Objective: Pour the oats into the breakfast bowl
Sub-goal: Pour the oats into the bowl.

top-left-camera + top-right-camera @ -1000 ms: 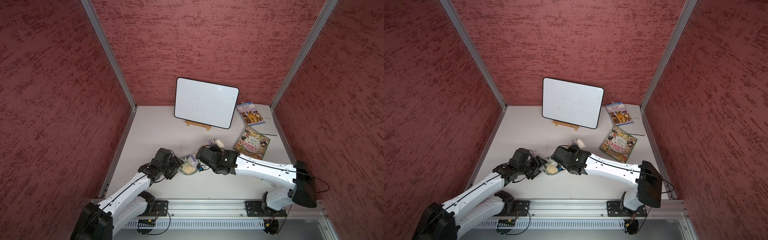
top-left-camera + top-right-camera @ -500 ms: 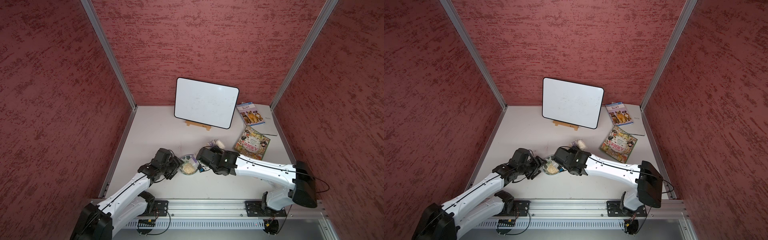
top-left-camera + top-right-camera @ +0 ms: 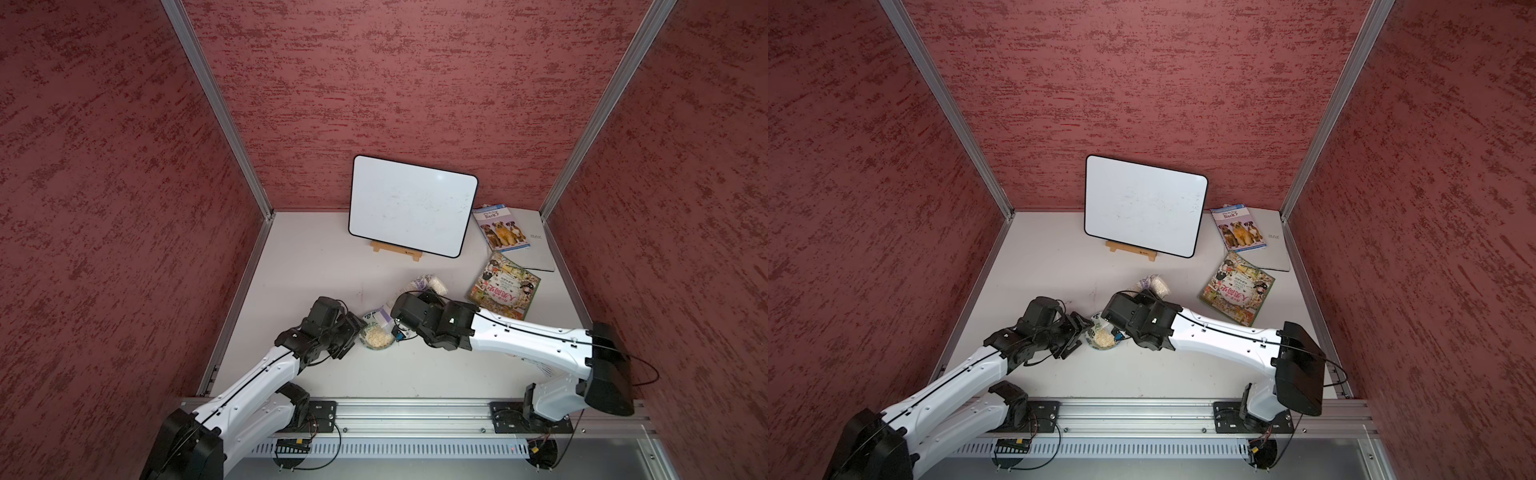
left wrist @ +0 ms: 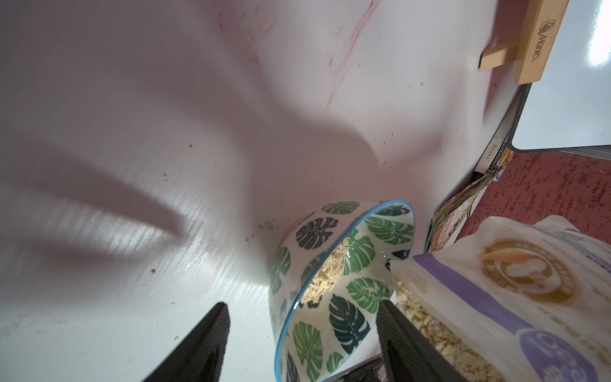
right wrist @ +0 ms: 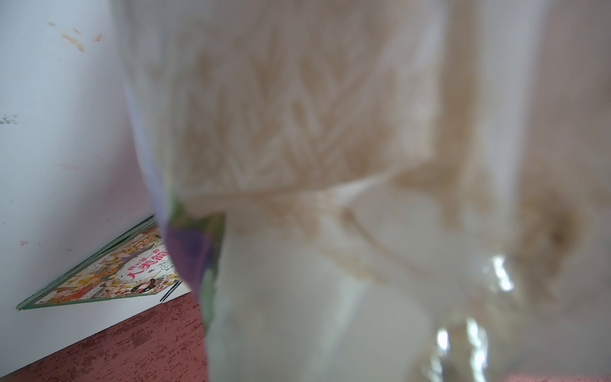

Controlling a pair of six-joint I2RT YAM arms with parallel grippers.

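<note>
White tabletop (image 3: pixel 316 270), red walls (image 3: pixel 395 83). Pour is under way: you have the oat bag (image 4: pixel 496 281) clamped in the right gripper (image 3: pixel 405 316), tilted, mouth over the breakfast bowl (image 4: pixel 314 231), oats (image 3: pixel 377 336) already heaped inside. Your left gripper (image 4: pixel 302 307) stands with jaws apart astride the bowl's near wall, not gripping. Next, likely: tip steeper, keep mouth inside rim.

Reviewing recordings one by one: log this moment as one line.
right gripper: shut on oats bag, tilted over breakfast bowl | left gripper: open, astride bowl wall | oats: some in bowl
</note>
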